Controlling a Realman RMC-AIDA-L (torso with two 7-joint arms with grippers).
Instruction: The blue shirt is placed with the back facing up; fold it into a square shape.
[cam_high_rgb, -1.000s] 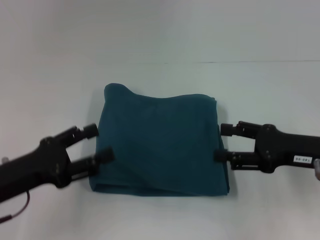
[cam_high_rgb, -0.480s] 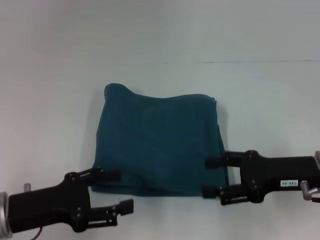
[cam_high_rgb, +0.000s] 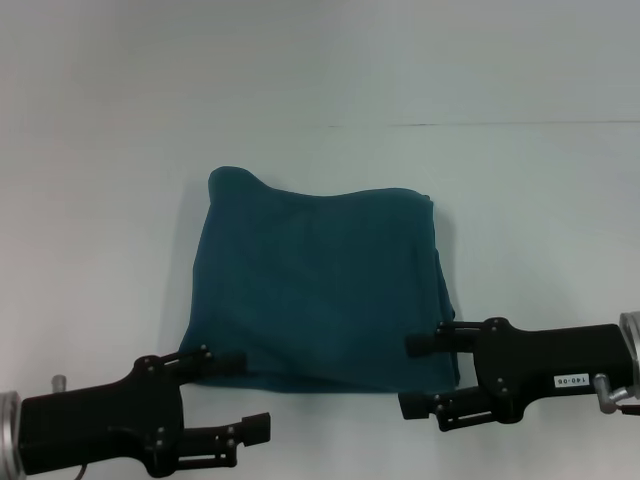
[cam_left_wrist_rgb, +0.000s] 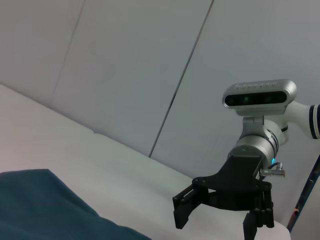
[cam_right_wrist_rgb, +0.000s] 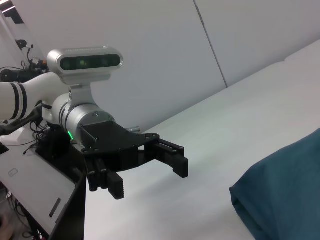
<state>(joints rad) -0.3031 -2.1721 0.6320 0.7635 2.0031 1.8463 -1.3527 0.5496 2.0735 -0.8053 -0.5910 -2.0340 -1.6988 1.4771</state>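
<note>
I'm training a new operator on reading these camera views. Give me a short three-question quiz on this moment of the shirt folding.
1. True or false: the shirt lies folded into a rough square on the table.
2. Which gripper holds cloth? A) left B) right C) neither
3. Fill in: both grippers are at the shirt's ____ edge, the one closest to the robot.

Key
1. True.
2. C. The left gripper and the right gripper both have open fingers with nothing between them.
3. Near: the left gripper by its left corner, the right gripper by its right corner.
</note>
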